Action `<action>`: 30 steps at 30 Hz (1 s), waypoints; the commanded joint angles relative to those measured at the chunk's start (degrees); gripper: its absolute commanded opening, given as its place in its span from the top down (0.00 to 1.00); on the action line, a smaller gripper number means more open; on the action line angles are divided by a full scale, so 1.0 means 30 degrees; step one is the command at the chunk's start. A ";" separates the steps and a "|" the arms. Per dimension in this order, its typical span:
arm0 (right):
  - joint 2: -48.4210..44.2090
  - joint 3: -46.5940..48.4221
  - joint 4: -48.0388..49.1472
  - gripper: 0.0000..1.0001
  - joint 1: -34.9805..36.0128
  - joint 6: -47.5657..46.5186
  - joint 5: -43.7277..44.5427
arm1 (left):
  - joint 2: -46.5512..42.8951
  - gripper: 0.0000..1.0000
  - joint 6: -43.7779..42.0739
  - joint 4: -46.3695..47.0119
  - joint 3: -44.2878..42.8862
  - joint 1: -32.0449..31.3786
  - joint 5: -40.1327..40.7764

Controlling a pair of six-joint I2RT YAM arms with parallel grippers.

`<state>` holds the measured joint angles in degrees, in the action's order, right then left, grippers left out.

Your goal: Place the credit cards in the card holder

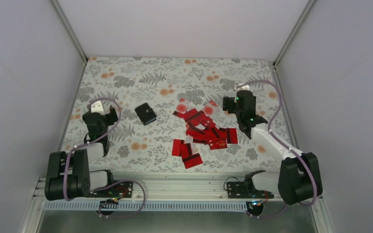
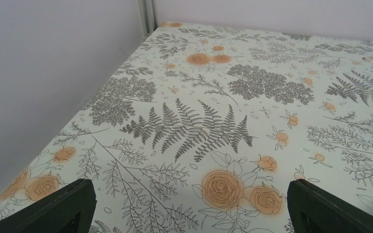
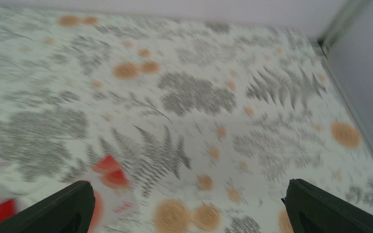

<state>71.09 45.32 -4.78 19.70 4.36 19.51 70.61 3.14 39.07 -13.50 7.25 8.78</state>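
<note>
- The small black folding card holder (image 1: 145, 114) lies shut and flat on the flower-and-fern printed table (image 1: 175, 73), at about 9 o'clock from the table's middle in the top view.
- It sits skewed, with its long axis running roughly from 11 o'clock to 5 o'clock. A small pale snap shows on its upper face.
- The flat red plastic credit cards (image 1: 209, 132) lie in a loose overlapping heap at about 3 o'clock from the card holder, well apart from it. They point every which way, some showing a black stripe.
- One card with gold lettering lies at the heap's 5 o'clock edge, its long axis near 9-to-3. Three more lie at the 7 o'clock edge.
- The left hand (image 1: 98, 115) hangs at 9 o'clock from the card holder, apart from it. In its wrist view the left hand (image 2: 189, 187) is spread wide over bare print, gripping nothing.
- The right hand (image 1: 230, 104) hangs at about 1 o'clock from the heap.
- Its blurred wrist view shows the right hand (image 3: 187, 187) spread wide and empty, with red cards (image 3: 109, 172) at 8 o'clock.
</note>
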 commanded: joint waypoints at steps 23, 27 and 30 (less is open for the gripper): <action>0.5095 -0.7919 2.0652 0.01 -0.6929 -0.2074 -0.9713 | 0.6253 0.00 -0.2495 1.1707 0.0234 -0.2414 -0.0077; 0.5406 -0.9119 2.2780 0.01 -0.7477 -0.1638 -1.0521 | 0.6058 0.00 -0.2403 1.0959 0.0048 -0.2471 -0.0039; 0.5443 -0.9144 2.2984 0.01 -0.7622 -0.1547 -1.0717 | 0.6080 0.00 -0.2458 1.0983 0.0006 -0.2474 0.0015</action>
<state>86.85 18.15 57.69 -2.26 -0.40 -10.13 88.88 -3.46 68.82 -12.53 0.10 8.73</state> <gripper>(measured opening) 0.993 0.998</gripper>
